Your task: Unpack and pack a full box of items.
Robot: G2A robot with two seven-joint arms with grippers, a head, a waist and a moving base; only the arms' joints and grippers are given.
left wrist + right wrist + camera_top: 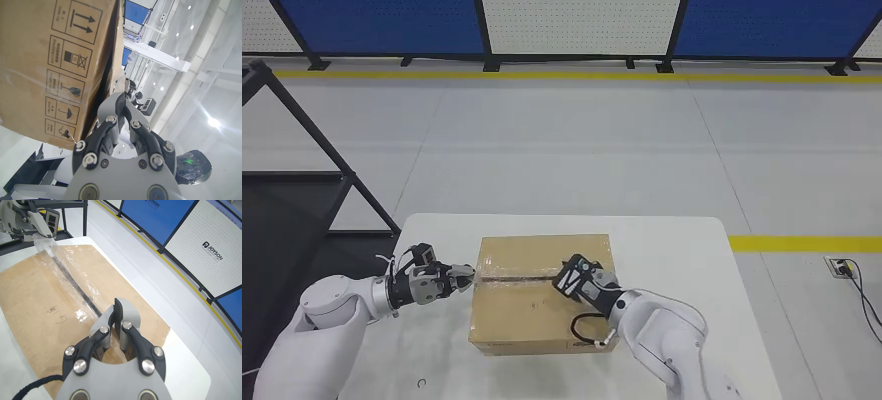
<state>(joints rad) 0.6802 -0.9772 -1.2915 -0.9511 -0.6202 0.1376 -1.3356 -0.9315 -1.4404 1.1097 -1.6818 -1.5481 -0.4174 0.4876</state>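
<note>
Table (682, 250): white; I see it carrying the box.
Box (522, 305): closed cardboard, sitting mid-table, top flaps meeting at a taped seam.
Right end effector (116, 311): low over the box top, on the seam, fingers pressed together.
Left end effector (464, 275): at the box's left edge, clamped on the tape's lifted end.
Tape (62, 264): clear strip along the seam, peeled up at the left end.

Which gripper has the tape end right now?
The left gripper, at the edge of the box, pinches the lifted clear tape end; the right gripper sits shut over the box top.
</note>
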